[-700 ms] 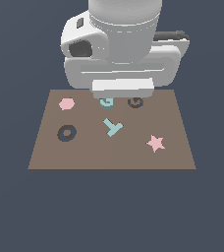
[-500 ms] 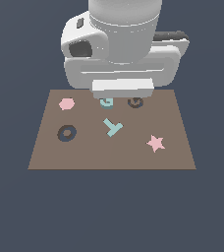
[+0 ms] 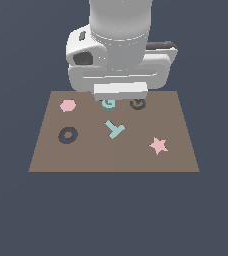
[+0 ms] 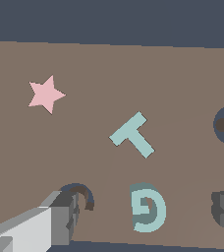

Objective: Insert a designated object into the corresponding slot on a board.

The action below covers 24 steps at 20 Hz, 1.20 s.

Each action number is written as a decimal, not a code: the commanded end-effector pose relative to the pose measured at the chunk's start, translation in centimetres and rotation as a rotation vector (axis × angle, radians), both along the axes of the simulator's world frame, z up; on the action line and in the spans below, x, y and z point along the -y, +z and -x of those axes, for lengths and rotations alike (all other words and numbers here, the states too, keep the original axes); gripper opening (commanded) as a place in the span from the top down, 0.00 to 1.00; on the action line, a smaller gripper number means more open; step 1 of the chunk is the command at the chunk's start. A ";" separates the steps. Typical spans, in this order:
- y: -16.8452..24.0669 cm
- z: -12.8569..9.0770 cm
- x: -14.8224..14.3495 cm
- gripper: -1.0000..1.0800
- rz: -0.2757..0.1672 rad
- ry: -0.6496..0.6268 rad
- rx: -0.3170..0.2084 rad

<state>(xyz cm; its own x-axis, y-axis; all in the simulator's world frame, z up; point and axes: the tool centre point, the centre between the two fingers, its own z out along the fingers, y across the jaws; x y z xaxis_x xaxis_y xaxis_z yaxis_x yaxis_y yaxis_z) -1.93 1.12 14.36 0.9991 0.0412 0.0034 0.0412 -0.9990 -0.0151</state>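
Note:
The brown board (image 3: 86, 155) lies flat under the arm. The light-teal G piece (image 3: 108, 104) lies near its far edge, half hidden by the gripper's hand (image 3: 120, 91). The small dark G-shaped slot (image 3: 138, 104) is just to the exterior view's right of it. In the wrist view my gripper (image 4: 144, 211) is open above the teal G (image 4: 148, 206), one finger (image 4: 45, 224) on each side and apart from it. That finger covers part of the slot (image 4: 82, 193).
On the board are a larger teal T-shaped piece (image 3: 115, 129), a pink star (image 3: 158, 145), a pink hexagon (image 3: 67, 105) and a dark ring with a grey centre (image 3: 67, 135). The arm's white body (image 3: 121, 45) hides the board's far edge.
The arm has come down slightly toward the board. The pieces on the board have not moved.

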 end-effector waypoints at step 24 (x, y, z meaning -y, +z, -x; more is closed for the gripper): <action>-9.4 6.7 3.2 0.04 0.015 0.075 -0.002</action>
<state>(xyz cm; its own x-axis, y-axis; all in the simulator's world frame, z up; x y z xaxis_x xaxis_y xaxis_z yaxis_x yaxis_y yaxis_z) -8.70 -2.06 4.90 0.9933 0.1159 -0.0012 0.1159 -0.9933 -0.0002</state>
